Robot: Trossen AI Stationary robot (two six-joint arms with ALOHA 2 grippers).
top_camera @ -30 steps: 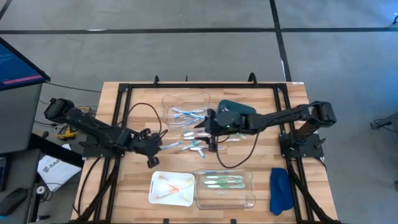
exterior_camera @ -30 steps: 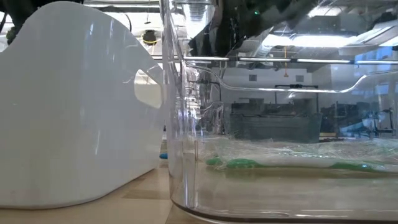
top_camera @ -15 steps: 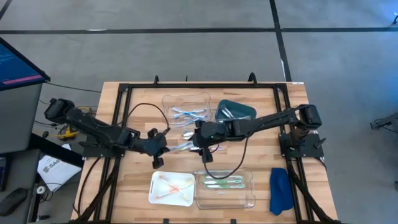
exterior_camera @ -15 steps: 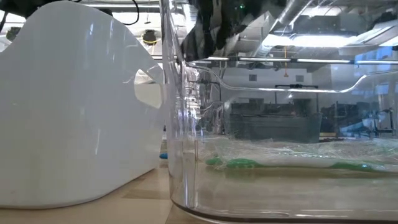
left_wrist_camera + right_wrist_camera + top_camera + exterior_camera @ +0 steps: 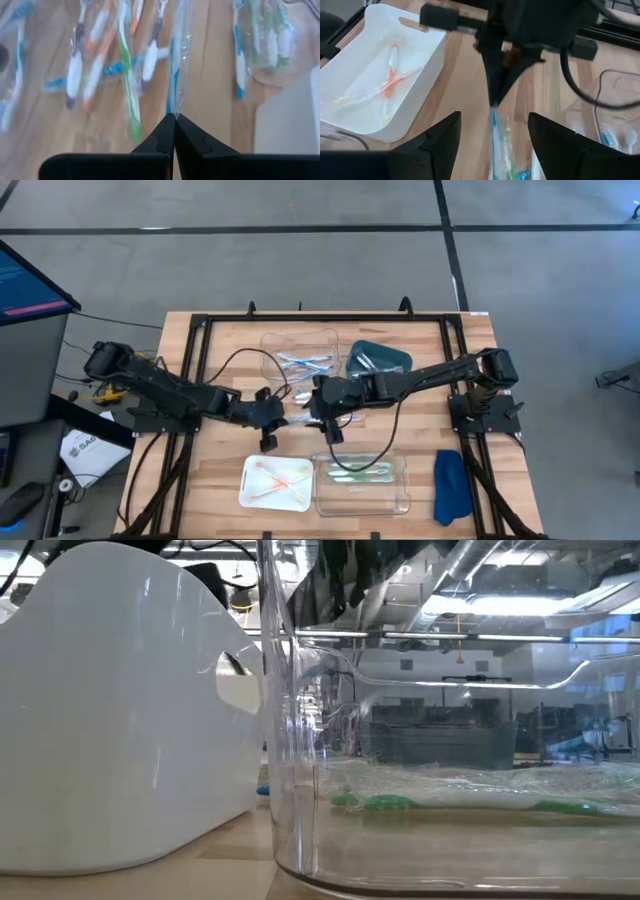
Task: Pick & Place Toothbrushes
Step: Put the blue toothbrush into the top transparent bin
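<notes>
Blue toothbrush (image 5: 176,75), wrapper-blurred, in left gripper (image 5: 174,120)

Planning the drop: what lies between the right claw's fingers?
In the right wrist view, a blue toothbrush held by the shut left claw.

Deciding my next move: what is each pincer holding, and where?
Left pincer pinches a blue toothbrush's clear wrapper by its end. Right pincer holds nothing.

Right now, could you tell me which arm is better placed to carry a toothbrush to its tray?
Left: the left gripper is shut on a wrapped blue toothbrush; the right gripper hangs open, holding nothing.
</notes>
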